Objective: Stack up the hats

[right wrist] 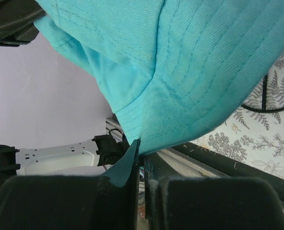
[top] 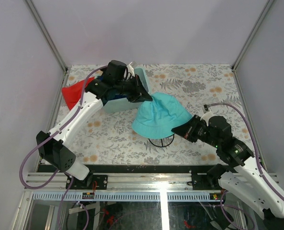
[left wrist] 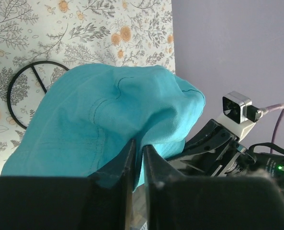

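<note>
Plainly, we are early in the job. Our left tool (top: 149, 98) is pinched tight on the upper-left edge of the teal hat (top: 158, 115). Our right tool (top: 179, 130) is pinched on its lower-right brim. The hat hangs stretched between them at the centre of the frame, over a black wire ring (top: 162, 142) on the bench (top: 204, 86). No stack shows yet; other hats are hidden, perhaps in the bin (top: 141, 77) at upper centre. The left arm (top: 79, 117) reaches up and right from lower left; the right arm (top: 237, 153) reaches up and left from lower right.
</note>
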